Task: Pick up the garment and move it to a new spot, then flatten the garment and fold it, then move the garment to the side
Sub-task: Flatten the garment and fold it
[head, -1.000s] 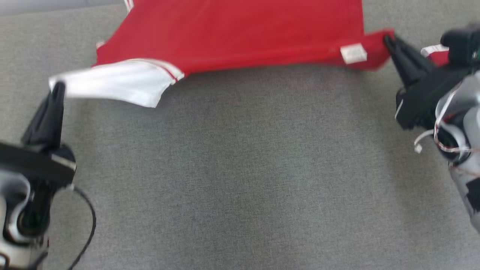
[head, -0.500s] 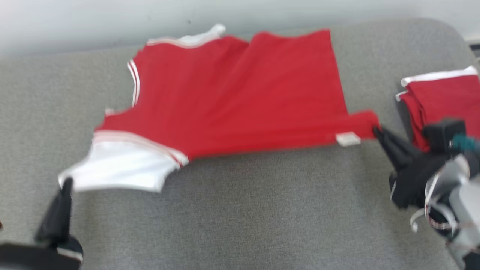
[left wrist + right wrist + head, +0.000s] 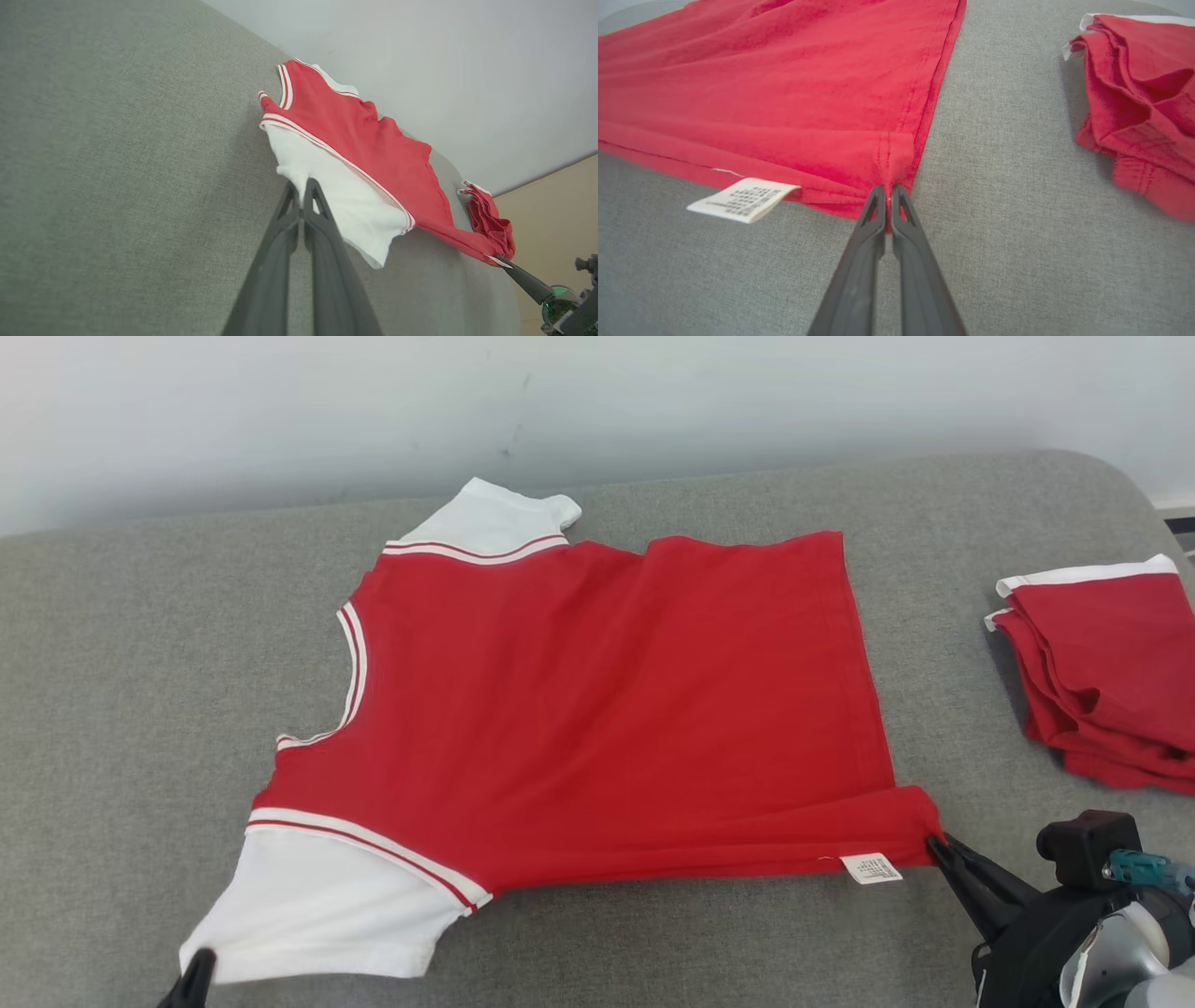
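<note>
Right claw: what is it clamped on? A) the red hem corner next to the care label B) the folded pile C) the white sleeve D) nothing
A: the right wrist view shows the right claw shut on the hem corner of the red shirt, just beside the white care label.

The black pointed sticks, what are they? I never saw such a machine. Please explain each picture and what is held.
They are the fingers of a robot's two grippers. One picture comes from its head camera; the others from wrist cameras looking along the fingers. On the grey padded surface lies a red T-shirt with white sleeves. The left gripper pinches the near white sleeve; the right gripper pinches the hem corner beside the care label. Folded red garments lie at the right.
</note>
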### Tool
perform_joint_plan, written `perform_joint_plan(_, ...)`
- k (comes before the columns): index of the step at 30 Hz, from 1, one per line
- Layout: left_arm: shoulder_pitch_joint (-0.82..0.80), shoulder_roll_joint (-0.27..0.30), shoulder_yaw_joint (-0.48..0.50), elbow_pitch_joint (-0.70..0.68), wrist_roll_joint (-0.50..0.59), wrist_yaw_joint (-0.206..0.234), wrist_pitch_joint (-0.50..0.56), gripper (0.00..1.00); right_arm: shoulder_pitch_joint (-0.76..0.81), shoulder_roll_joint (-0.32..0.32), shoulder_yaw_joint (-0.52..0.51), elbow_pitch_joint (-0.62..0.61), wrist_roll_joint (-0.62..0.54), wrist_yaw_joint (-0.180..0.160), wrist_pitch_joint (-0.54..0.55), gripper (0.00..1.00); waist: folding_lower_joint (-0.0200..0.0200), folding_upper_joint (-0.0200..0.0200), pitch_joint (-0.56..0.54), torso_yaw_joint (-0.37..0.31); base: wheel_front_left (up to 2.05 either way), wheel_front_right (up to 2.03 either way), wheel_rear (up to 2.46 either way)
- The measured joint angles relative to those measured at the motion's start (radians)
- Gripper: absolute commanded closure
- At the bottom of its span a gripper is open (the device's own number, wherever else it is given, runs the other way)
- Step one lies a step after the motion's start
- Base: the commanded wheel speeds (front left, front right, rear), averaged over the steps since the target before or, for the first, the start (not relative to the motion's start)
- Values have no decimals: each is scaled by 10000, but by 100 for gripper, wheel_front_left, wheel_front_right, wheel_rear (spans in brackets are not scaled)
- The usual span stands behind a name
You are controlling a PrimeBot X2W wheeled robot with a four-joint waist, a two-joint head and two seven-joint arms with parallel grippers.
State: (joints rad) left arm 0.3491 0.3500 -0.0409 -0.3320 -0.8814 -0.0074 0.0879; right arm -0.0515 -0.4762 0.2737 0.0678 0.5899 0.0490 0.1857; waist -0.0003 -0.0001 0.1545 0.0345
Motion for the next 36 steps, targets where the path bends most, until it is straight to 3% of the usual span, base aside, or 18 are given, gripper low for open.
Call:
perform_joint_plan(15, 1304, 205, 324, -1233, -265, 520, 633, 100, 1418, -430, -502, -1588, 633, -853, 1141, 100, 3, 2, 518, 168, 0, 0, 0)
perform_joint_plan(16, 1299, 209, 286, -1233, -268, 527, 708, 100, 1417, -441, -539, -1662, 633, -894, 1158, 84, 3, 2, 540, 174, 0, 0, 0)
perform_joint_plan(17, 1295, 209, 257, -1227, -265, 602, 757, 7, 1415, -460, -552, -1728, 633, -941, 1241, 0, 2, 2, 559, 179, 0, 0, 0)
perform_joint_plan(18, 1284, 217, 240, -1206, -253, 667, 821, 0, 1414, -477, -558, -1781, 633, -945, 1277, 0, 3, 3, 576, 183, 0, 0, 0)
perform_joint_plan(29, 1221, 690, 690, -366, 598, 1229, 1582, 0, 1535, -708, -537, -2008, 573, -1331, 2109, 0, 3, 2, 204, 149, 0, 0, 0)
perform_joint_plan(33, 292, 669, 1126, -506, 1415, 1300, 949, 0, 1365, -759, -600, -2238, 111, -1386, 1931, 0, 3, 1, -61, 108, 0, 0, 0)
perform_joint_plan(36, -1052, 230, 1271, -750, 1994, 1302, -2, 0, 726, -644, -667, -2433, -370, -1465, 1432, 0, 3, 2, -262, 51, 0, 0, 0)
